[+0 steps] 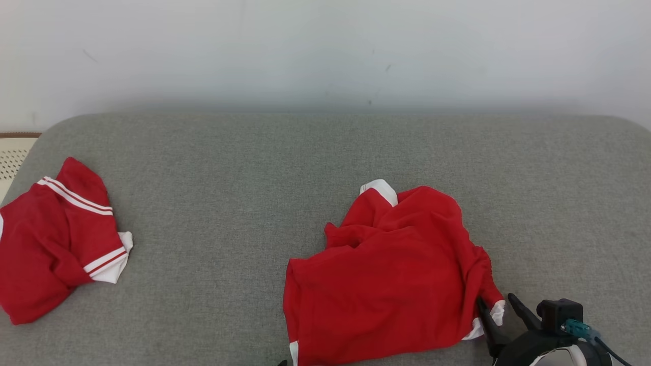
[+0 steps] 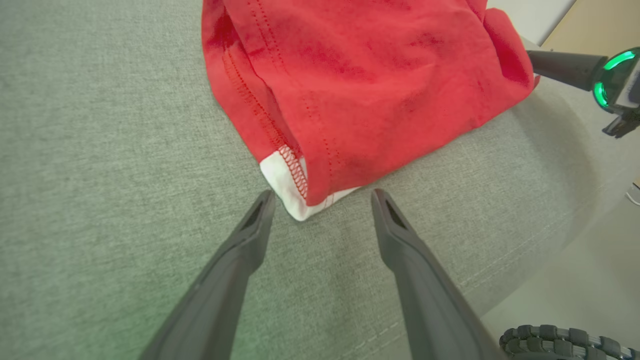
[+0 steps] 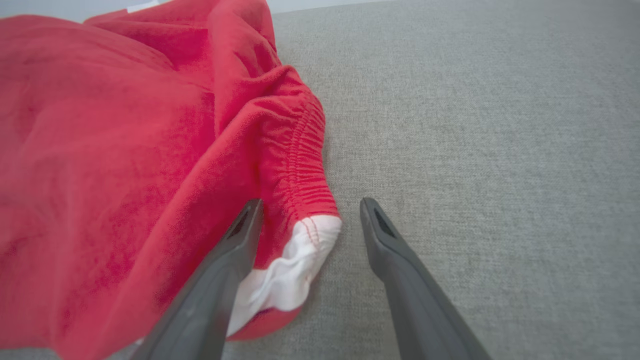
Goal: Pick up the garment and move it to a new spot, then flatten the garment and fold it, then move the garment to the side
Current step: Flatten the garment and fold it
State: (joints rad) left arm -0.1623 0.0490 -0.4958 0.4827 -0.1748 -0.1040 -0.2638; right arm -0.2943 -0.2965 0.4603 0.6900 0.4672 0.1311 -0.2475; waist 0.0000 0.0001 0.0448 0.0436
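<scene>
Claw, left: open, both dark fingers spread and empty. The tips flank the white-hemmed lower corner of the garment; the corner lies between them, unclamped, with one tip just beside the white edge.

Claw, right: open, holding nothing. One finger lies against the red cloth. The other rests over bare grey fabric. A gathered red band ending in a white cuff sits between the two fingers. In the head view this claw stands at the lower right, at the garment's right-hand edge.

Garment: red, with white trim at the hems and a white band showing at its far tip. It lies crumpled and part-spread on the near middle of the cushioned surface, slightly right of centre, with folds bunched along its upper left.

Cushioned surface: grey woven fabric with rounded far corners and a stitched seam along the near edge.

Second garment: red with white stripes, rumpled, at the far left of the same surface, well apart from the first.

Wall: pale and plain, behind the surface.
</scene>
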